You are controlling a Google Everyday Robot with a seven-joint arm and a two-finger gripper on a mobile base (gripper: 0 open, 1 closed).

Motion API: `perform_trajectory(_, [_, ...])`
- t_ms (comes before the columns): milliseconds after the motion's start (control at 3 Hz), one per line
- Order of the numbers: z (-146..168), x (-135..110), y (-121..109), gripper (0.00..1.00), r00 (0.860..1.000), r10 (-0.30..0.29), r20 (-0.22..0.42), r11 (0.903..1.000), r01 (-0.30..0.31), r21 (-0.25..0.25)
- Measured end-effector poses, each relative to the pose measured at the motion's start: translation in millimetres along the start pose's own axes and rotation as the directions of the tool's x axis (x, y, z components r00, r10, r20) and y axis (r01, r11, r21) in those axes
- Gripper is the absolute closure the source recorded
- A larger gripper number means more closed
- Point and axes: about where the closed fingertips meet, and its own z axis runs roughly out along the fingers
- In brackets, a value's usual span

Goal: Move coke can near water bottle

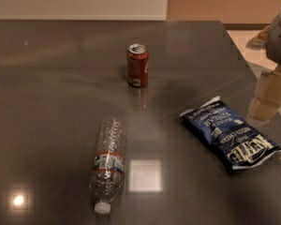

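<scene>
While our gripper [268, 95] hangs at the right edge, spread wide open, the can [137, 64] stands upright well to its left, and the bottle [107, 165] lies nearer us, cap toward us

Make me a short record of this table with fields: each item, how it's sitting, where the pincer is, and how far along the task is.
coke can: upright, far middle of the table, touching nothing
water bottle: lying on its side near the front, white cap toward the camera
chip bag: blue, lying flat on the right
pincer: at the right edge of view, beyond the chip bag, well away from the can
table: dark, glossy
task state: can not yet moved; bare tabletop separates it from the bottle
</scene>
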Motion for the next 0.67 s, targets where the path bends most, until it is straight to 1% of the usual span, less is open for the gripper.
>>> perform_trajectory(333, [-0.8, -1.0, -0.7, 0.00, 1.000, 0.001, 0.003, 1.0000, -0.001, 0.003])
perform_trajectory(667, [0.7, -19.5, -19.2, 0.00, 0.996, 0.041, 0.083, 0.9991, -0.042, 0.003])
